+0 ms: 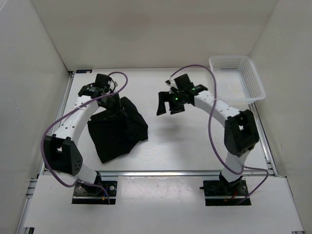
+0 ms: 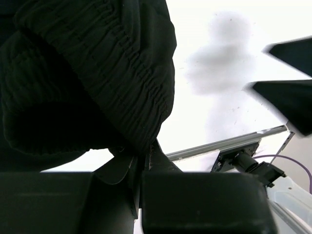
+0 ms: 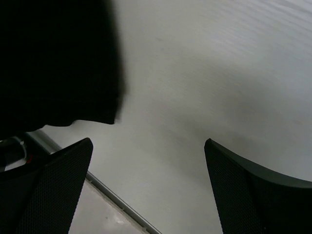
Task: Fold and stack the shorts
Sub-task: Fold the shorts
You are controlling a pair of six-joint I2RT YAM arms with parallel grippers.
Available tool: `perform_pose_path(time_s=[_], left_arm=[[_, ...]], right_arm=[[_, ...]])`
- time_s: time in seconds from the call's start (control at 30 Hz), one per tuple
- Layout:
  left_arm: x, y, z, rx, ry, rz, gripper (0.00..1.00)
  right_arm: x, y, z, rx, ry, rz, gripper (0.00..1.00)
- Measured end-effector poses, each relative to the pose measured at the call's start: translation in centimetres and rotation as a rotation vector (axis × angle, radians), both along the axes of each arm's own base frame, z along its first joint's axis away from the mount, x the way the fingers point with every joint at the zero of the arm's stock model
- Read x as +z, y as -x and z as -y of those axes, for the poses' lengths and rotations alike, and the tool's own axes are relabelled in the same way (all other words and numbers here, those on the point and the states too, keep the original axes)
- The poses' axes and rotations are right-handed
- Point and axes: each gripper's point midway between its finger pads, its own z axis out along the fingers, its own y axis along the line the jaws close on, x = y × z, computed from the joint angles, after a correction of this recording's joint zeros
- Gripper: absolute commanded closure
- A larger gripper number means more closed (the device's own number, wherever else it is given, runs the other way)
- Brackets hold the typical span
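The black shorts (image 1: 117, 130) lie bunched on the white table left of centre, their far edge lifted. My left gripper (image 1: 119, 107) is shut on that raised edge. In the left wrist view the gathered waistband (image 2: 122, 73) hangs from the pinch between my left gripper's fingers (image 2: 142, 157). My right gripper (image 1: 169, 106) hovers open to the right of the shorts, apart from them. In the right wrist view its jaws stand wide around bare table (image 3: 146, 165), with the shorts (image 3: 53, 63) dark at upper left.
A white mesh basket (image 1: 237, 78) stands at the back right corner. White walls close in the table on three sides. A metal rail (image 1: 161, 172) runs along the near edge in front of the arm bases.
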Motion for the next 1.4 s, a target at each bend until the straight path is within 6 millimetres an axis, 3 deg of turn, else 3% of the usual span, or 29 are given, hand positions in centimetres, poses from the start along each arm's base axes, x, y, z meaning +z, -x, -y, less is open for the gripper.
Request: perform_pose_path(time_s=[0.1,0.2,0.27,0.33,0.4,0.5,0.63,0.73,0.87,1.03,1.17,1.3,1.4], left_arm=[[0.0,-0.1,0.0,0.006,0.0,0.002,0.89],[0.2,-0.3,0.0,0.008,0.0,0.002,0.89],[0.8,-1.2,0.3,0.006,0.004,0.008,0.89],[1.7,-2.7,1.0,-0.005,0.008,0.027,0.89],[2.4,-4.5,2.3,-0.027,0.016,0.052,0.89],[3.2,-7.1,5.5,-0.086,0.036,0.084,0.89],[3.5,-9.4,10.3,-0.174,0.061,0.109,0.89],[3.6,-10.6,14.7,-0.245,0.084,0.132,0.89],[3.3,-10.6,20.2,-0.328,0.135,0.14,0.89],[3.0,-8.5,24.4,-0.404,0.19,0.111,0.89],[3.1,-7.2,23.9,-0.424,0.191,0.084,0.89],[2.5,-6.8,20.4,-0.406,0.14,0.055,0.89],[1.8,-6.3,16.7,-0.387,0.08,0.04,0.89]], right_arm=[[-1.4,0.9,-4.7,0.135,-0.034,-0.028,0.0],[-2.2,2.2,-7.6,0.218,-0.05,-0.044,0.0],[-2.6,2.7,-8.0,0.226,-0.048,-0.056,0.0],[-2.8,2.2,-7.0,0.181,-0.034,-0.055,0.0],[-2.9,1.3,-4.7,0.105,-0.011,-0.047,0.0],[-1.9,0.0,1.4,-0.083,0.048,-0.02,0.0],[1.9,-1.1,10.0,-0.344,0.081,0.07,0.0],[5.2,-0.8,15.1,-0.499,0.092,0.146,0.0],[7.2,0.4,18.7,-0.611,0.109,0.185,0.0],[6.4,2.1,19.8,-0.638,0.145,0.152,0.0],[5.7,2.7,20.0,-0.636,0.164,0.122,0.0],[5.5,2.9,20.0,-0.635,0.168,0.114,0.0],[5.4,3.0,20.0,-0.632,0.168,0.108,0.0]])
